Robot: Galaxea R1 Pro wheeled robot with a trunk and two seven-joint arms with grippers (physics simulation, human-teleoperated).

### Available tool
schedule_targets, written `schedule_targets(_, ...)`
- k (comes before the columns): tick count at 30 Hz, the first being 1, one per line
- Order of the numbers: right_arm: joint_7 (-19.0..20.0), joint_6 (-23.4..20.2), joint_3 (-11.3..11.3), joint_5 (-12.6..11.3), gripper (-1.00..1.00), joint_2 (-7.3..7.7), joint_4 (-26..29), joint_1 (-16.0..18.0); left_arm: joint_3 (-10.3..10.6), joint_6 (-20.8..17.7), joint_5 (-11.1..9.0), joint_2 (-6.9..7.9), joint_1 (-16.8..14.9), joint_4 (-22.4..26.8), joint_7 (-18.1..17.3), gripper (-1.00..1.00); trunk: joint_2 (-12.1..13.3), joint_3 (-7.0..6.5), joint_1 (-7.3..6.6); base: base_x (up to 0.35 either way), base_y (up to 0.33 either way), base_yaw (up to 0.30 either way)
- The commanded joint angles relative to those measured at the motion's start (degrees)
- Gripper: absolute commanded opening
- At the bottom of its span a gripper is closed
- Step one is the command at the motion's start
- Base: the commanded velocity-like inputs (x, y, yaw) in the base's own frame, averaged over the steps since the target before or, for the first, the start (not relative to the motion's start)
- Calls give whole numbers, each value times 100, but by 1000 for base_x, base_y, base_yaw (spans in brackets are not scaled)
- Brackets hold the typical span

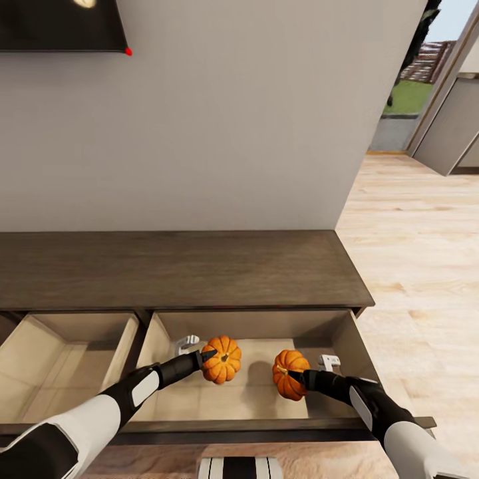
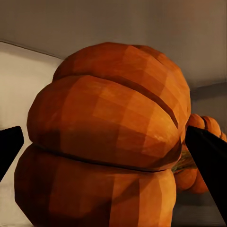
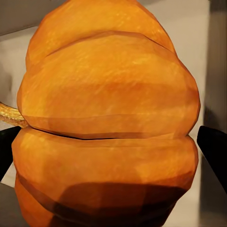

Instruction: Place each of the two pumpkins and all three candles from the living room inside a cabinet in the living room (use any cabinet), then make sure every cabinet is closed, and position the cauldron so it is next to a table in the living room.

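Over the open right drawer (image 1: 346,332) of the cabinet (image 1: 179,269): left pincer (image 1: 211,359) clamped on the left pumpkin (image 1: 222,360), right pincer (image 1: 297,380) clamped on the right pumpkin (image 1: 290,374). Both pumpkins sit within the drawer's pale interior, apart. Left drawer (image 1: 60,359) also open. Beyond: grey wall (image 1: 233,120).

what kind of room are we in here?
Likely a home living room: a long low dark-brown wood cabinet with open pale-lined drawers stands against a plain grey wall, a dark wall-mounted screen hangs above it, and light wood plank flooring runs toward a doorway.
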State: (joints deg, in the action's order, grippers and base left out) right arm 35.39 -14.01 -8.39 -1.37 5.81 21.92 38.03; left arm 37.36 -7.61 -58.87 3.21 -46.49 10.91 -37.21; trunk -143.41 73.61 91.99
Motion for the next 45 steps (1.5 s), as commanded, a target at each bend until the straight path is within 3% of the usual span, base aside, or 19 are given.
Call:
schedule_targets(1,-4,-2,-12,-24,-100,1,-40,-7,-9,-3,-2,-28,4,-14,3,-100,0,10,1,0,0,0)
schedule_targets(7,-6,-3,-8,-22,-100,7,-39,-7,-9,-21,-6,-188,15,-164,52,-100,0,53,1,0,0,-21)
schedule_targets(14,-6,-3,-5,-21,-100,6,-39,-7,-18,-14,-18,-190,11,-466,73,-100,0,110,1,0,0,-44)
schedule_targets(28,1,3,-7,-22,-100,1,-39,-7,-28,-13,-27,-189,8,-468,73,-100,0,164,1,0,0,-1)
schedule_targets(29,2,3,-9,-22,100,3,-39,-7,-29,-13,-27,-189,8,-463,73,-100,0,164,1,0,0,0)
schedule_targets(45,-9,-5,-21,-21,100,25,104,-7,-27,-13,-28,-181,8,-447,64,-100,0,164,1,0,0,0)
